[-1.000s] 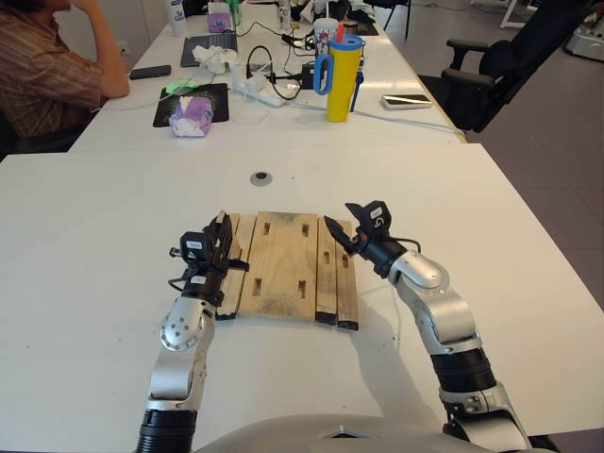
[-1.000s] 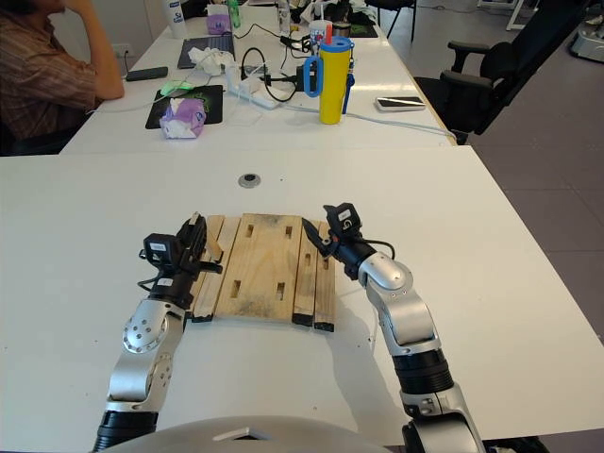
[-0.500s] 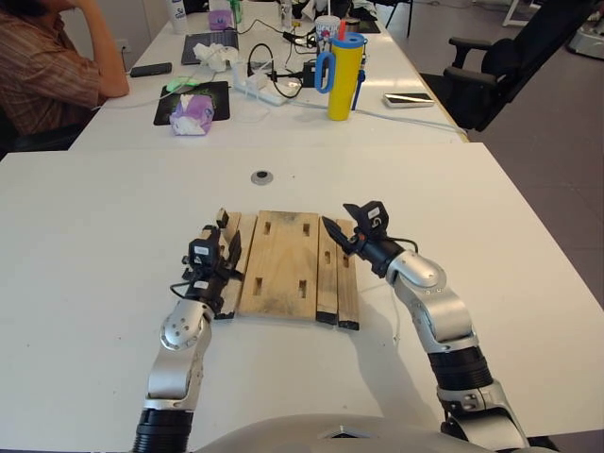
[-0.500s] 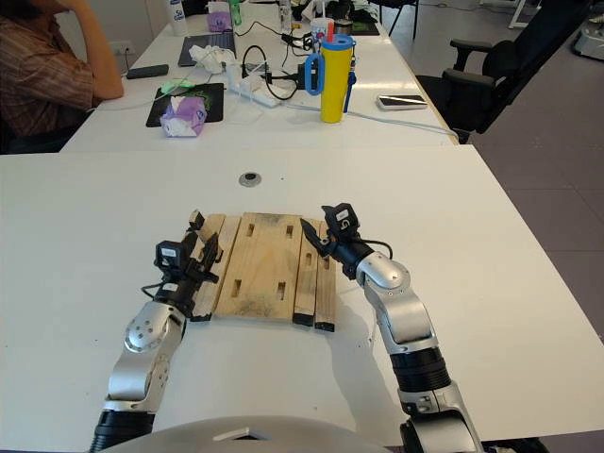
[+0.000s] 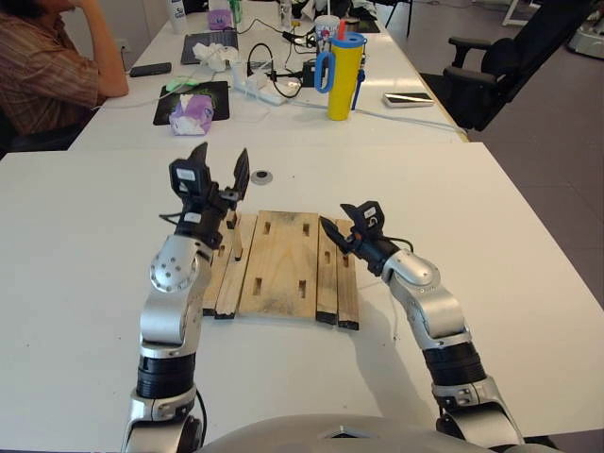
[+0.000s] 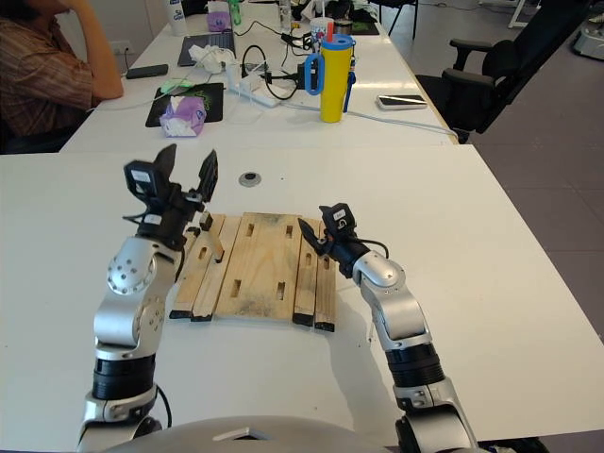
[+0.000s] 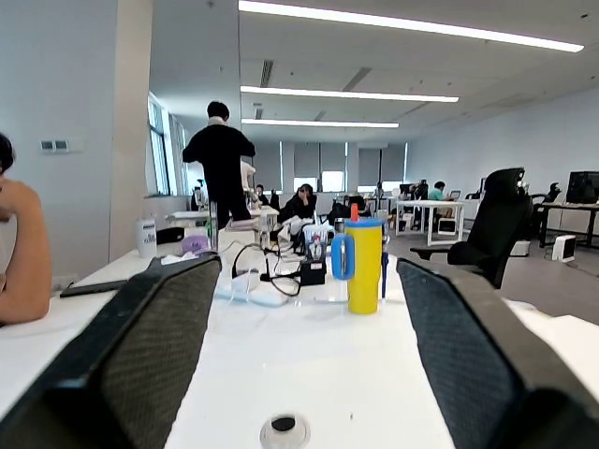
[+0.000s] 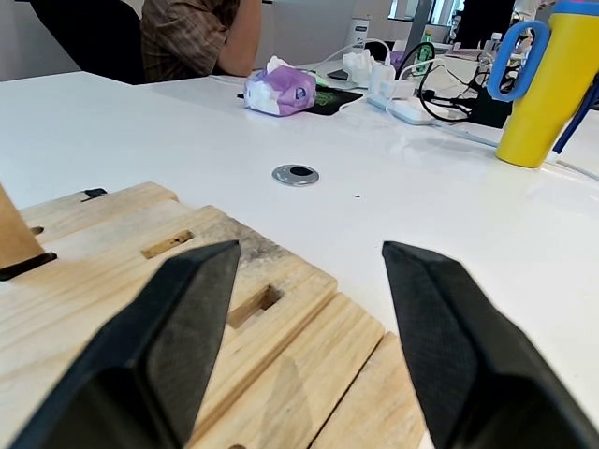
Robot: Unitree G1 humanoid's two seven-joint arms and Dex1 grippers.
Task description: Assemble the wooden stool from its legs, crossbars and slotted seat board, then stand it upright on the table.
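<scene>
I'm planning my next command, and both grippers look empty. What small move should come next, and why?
Probably lower the left gripper back toward the wooden pieces at the board's left, keeping it open for now. The right one hangs open and empty above the far ends of the bars lying right of the seat board, while the left gripper is open, raised above the table.

White tabletop (image 5: 500,226) carries a slotted board (image 5: 278,269), bars (image 5: 338,283) lying along both its sides, grommet (image 5: 260,177) beyond.

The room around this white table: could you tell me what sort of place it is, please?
Probably an open-plan office: a black office chair, cables on the far desk, and long ceiling strip lights overhead.
</scene>
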